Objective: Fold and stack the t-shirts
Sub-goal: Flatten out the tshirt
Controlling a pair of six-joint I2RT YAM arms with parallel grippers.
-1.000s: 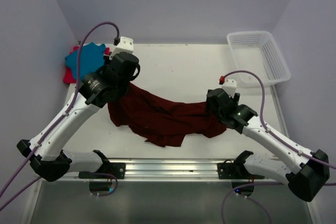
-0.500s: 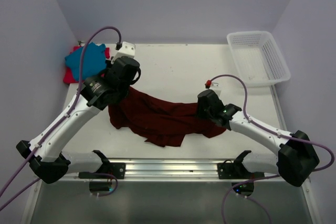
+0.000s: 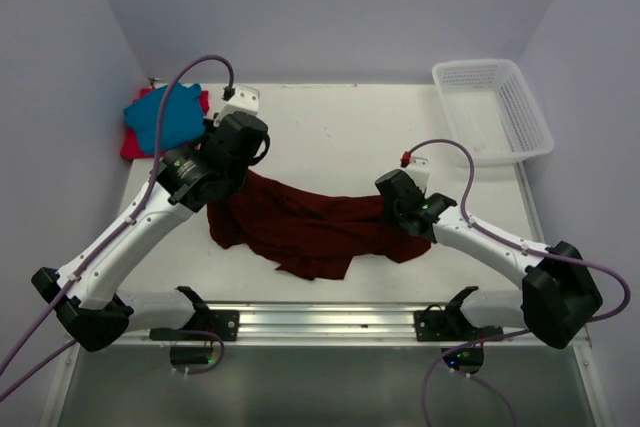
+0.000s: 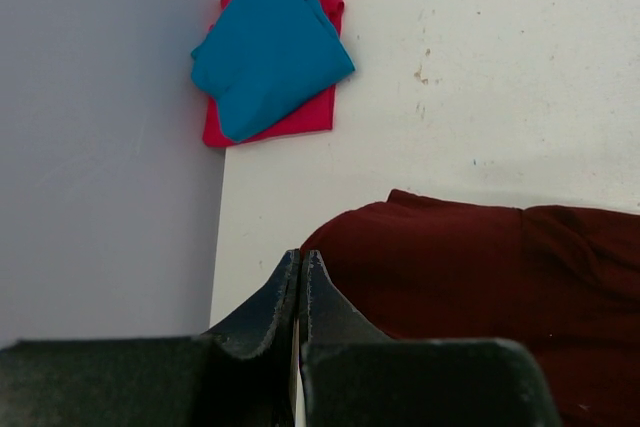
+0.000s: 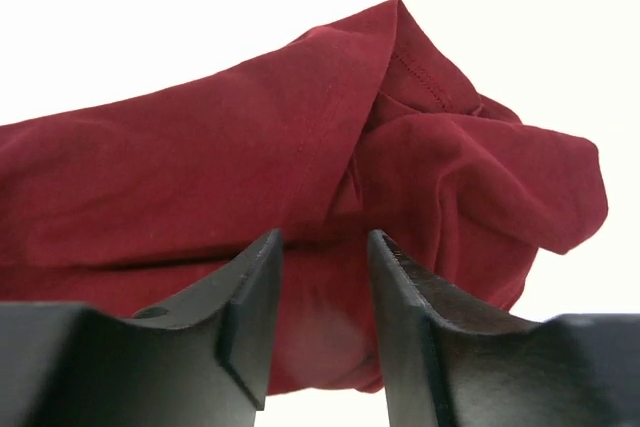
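Basket (image 3: pixel 492 107): white plastic mesh, at the far right corner of the table (image 3: pixel 340 137); only its own mesh floor and walls show (top view only).
Maroon shirt (image 3: pixel 310 222): near middle of the table, between the two arms, crumpled and unfolded.
Maroon shirt, long axis: left to right across the table; the left end is broader, and a lobe sags toward the near edge.
Teal shirt (image 4: pixel 270 42): folded, at the far left corner beside the wall (image 4: pixel 100 147), lying askew on the red-pink shirt.
Red-pink shirt (image 4: pixel 300 119): folded flat under the teal one, with only its edges showing.
Left gripper (image 4: pixel 300 272): jaws pressed together, tips high above the maroon shirt (whether any cloth is nipped cannot be told).
Right gripper (image 5: pixel 320 267): jaws drawn in narrow, closing over the maroon cloth at the shirt's right end.
Hidden: in the top view both ends of the maroon shirt run under the wrists.
Cut off: the maroon shirt leaves the left wrist view at the right edge.
Hard to make out: collar and sleeves (one stitched hem shows in the right wrist view).
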